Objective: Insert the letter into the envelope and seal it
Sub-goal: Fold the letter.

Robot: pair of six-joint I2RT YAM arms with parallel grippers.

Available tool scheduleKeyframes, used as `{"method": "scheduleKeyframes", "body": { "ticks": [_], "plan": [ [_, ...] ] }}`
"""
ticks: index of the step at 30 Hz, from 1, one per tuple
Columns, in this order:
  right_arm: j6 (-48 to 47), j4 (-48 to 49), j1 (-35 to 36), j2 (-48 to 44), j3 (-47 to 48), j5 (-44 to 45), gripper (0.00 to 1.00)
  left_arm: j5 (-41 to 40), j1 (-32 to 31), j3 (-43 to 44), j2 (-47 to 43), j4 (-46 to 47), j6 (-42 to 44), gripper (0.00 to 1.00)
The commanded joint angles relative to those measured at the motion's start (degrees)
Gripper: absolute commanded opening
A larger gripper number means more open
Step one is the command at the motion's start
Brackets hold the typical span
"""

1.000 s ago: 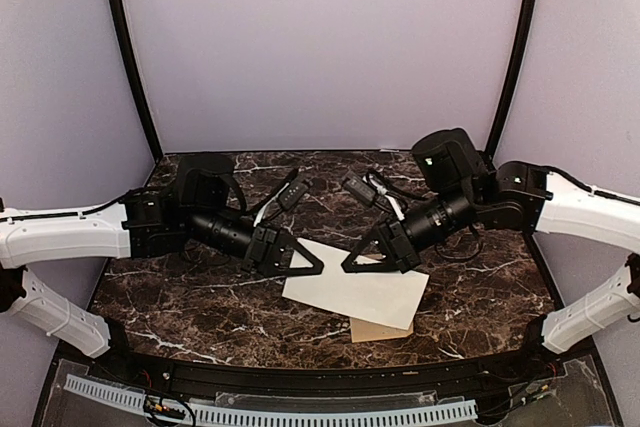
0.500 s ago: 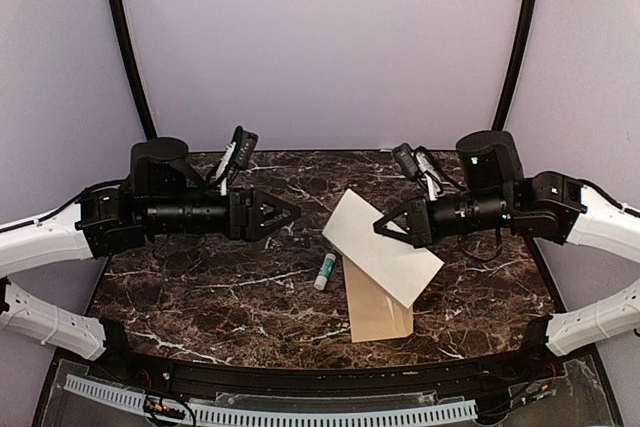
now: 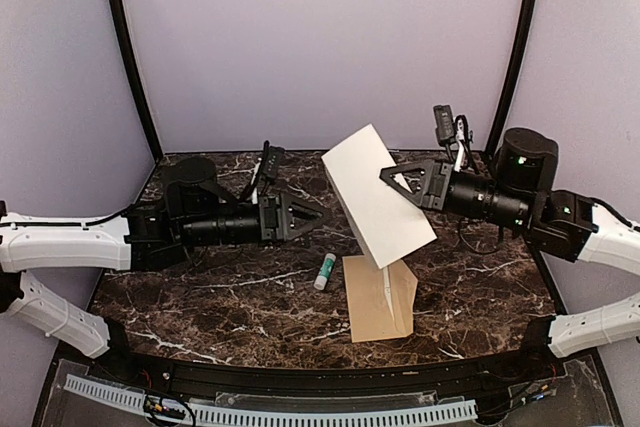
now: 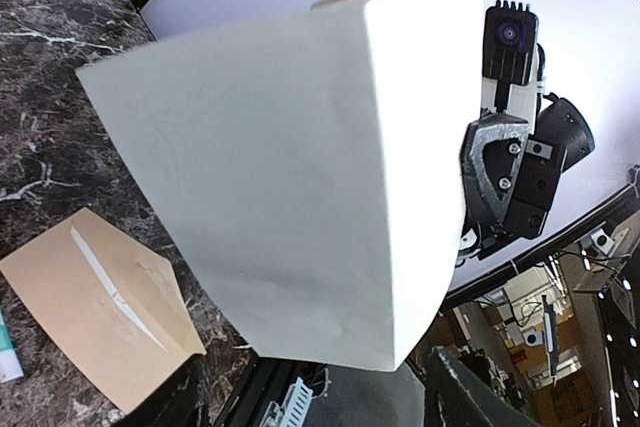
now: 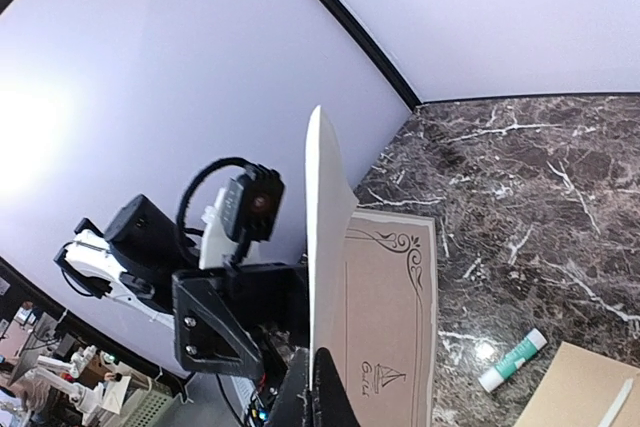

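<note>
My right gripper [image 3: 388, 175] is shut on the edge of the white letter [image 3: 375, 197] and holds it up in the air, tilted, above the back of the table. In the right wrist view the letter [image 5: 390, 327] is nearly edge-on, with a printed border and a small sailboat mark, pinched in that gripper [image 5: 322, 382]. The tan envelope [image 3: 382, 302] lies flat on the table below it, nearer the front. My left gripper [image 3: 312, 215] is open, pointing at the letter [image 4: 290, 177] from the left without touching it. The envelope [image 4: 70, 297] shows a white strip.
A white and green glue stick [image 3: 325, 270] lies on the dark marble table [image 3: 200, 287], left of the envelope, and also shows in the right wrist view as the glue stick [image 5: 512, 359]. Lilac walls close in the back and sides.
The right gripper has lifted the letter off the envelope and up toward the back. The left gripper opened and moved toward the back. The glue stick came into sight.
</note>
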Motion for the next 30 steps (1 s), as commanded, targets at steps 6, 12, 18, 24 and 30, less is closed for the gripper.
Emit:
{"method": "scheduleKeyframes", "body": {
  "ticks": [6,12,18,24,30],
  "plan": [
    [0.3,10.5,1.4,-0.6,-1.2,-2.8,0.0,7.4,-1.9,5.8,6.8,16.5,-5.5,0.73],
    [0.4,13.4,1.7,0.4,-1.8,-4.9,0.0,9.3,-2.3,7.4,10.1,20.9,-7.3,0.72],
    [1.5,15.0,1.8,0.4,-3.2,-5.2,0.0,10.2,-2.7,8.0,11.3,24.4,-7.6,0.54],
    [2.1,13.8,1.8,-1.0,-4.6,-1.8,0.0,9.9,-2.7,5.7,10.6,28.0,-8.7,0.29],
    [2.6,11.8,1.8,-2.0,-5.2,0.1,0.06,9.6,-2.7,4.8,10.1,27.9,-8.7,0.04]
  ]
}}
